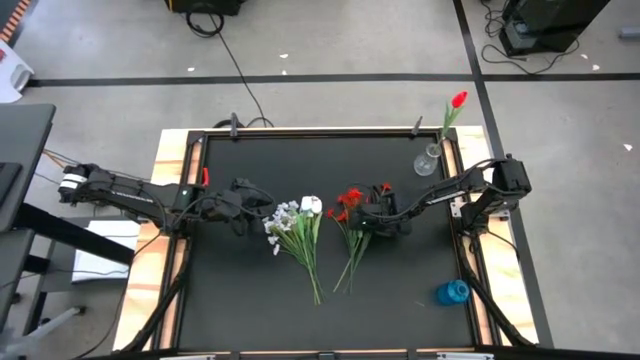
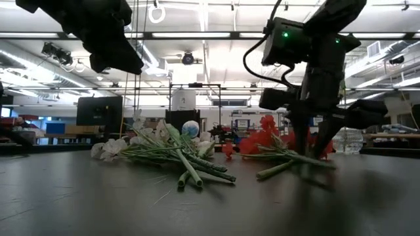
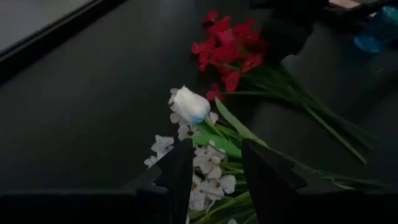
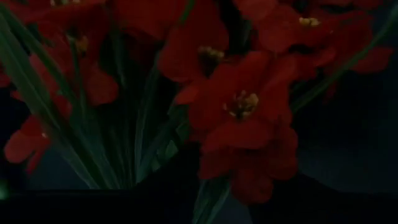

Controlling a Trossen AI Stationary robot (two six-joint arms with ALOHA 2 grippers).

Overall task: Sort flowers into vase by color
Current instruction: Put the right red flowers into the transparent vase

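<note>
Your right gripper (image 1: 372,213): fingers down among red flowers (image 1: 347,205), grip state can't tell. Left gripper (image 3: 214,180): fingers apart, white flowers (image 3: 189,106) just ahead.

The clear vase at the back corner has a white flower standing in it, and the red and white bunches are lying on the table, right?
Not quite. The flower in the clear vase is red, not white; the high view shows it. The rest holds: the red bunch and the white bunch lie on the table.
</note>
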